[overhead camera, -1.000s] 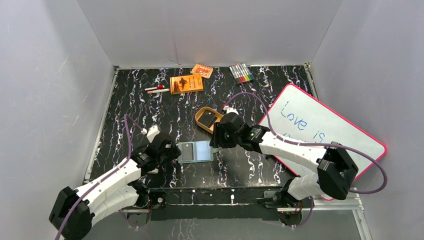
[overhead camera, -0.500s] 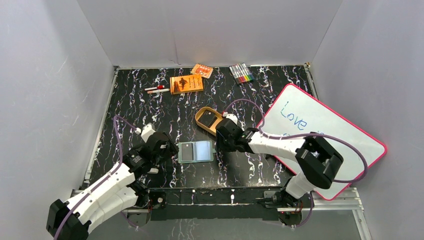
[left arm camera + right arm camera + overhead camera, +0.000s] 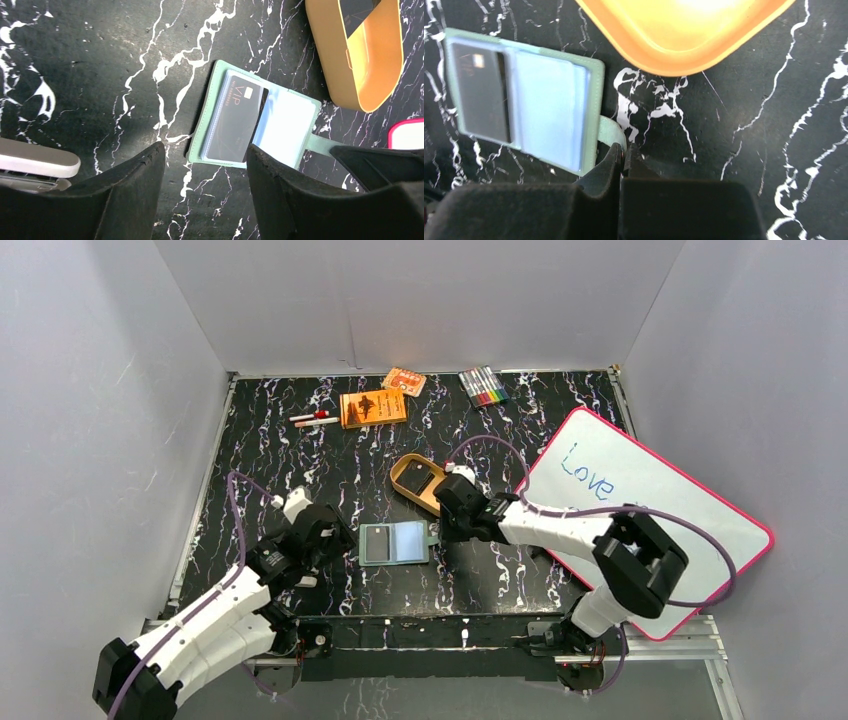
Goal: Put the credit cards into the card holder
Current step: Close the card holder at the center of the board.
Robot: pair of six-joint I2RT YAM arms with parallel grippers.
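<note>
The sage-green card holder lies open on the black marbled table, pale blue-green inside. A dark credit card sits in its left half. Another dark credit card rests in the golden tin. My right gripper is shut, its tips pinching the holder's snap tab at the right edge. My left gripper is open and low, just off the holder's left edge, with nothing between its fingers.
The golden tin stands right behind the holder's tab. A pink-rimmed whiteboard lies to the right. Along the back are an orange booklet, an orange packet, markers and pens.
My right gripper has come down to the holder's tab and shut on it. The holder has shifted slightly right. The left arm rose a little, jaws still open.
</note>
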